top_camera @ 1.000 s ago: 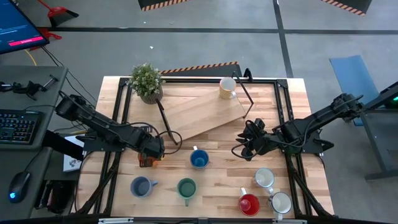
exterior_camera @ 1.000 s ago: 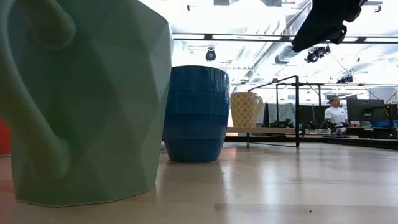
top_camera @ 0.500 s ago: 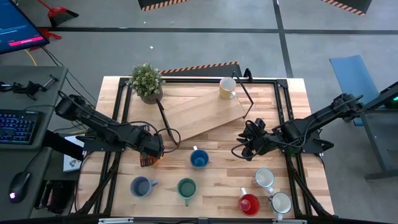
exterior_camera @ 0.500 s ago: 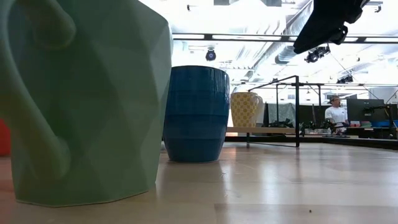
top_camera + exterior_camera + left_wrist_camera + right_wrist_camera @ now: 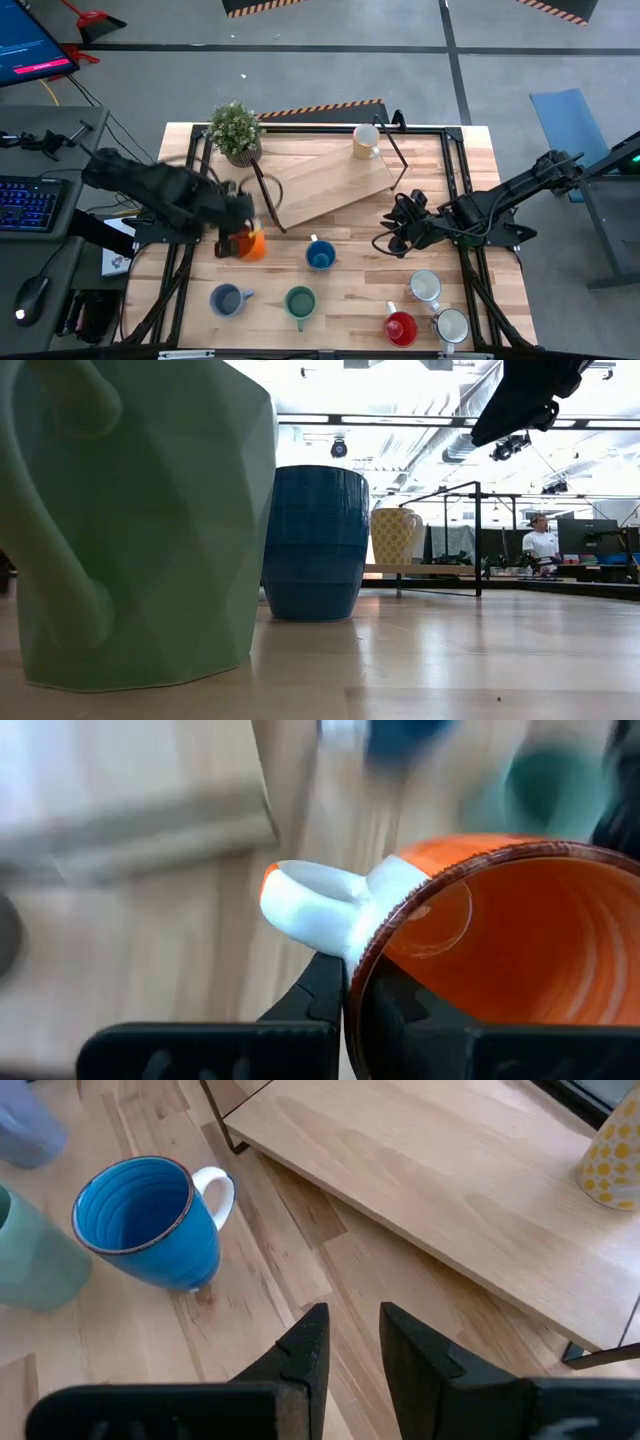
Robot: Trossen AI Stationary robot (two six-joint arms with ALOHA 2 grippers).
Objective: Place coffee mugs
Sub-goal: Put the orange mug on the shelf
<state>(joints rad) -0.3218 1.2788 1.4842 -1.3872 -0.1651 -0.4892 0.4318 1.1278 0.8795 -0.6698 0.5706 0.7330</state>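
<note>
Left gripper (image 5: 236, 243) clamped on the orange mug's (image 5: 252, 243) rim, left side of table (image 5: 350, 310) | bright blue mug (image 5: 320, 256) centre, green mug (image 5: 300, 301) nearer | right gripper (image 5: 385, 240) hovers right of centre, fingers apart, empty.

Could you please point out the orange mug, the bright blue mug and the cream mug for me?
orange mug (image 5: 500, 935): left wrist view, inner wall below the rim.
bright blue mug (image 5: 150, 1220): right wrist view, inside of the cup.
cream mug (image 5: 365, 142): high view, top opening.

Two dark jointed arms (black cables looped along them) end in black fingers (image 5: 410, 1355).
</note>
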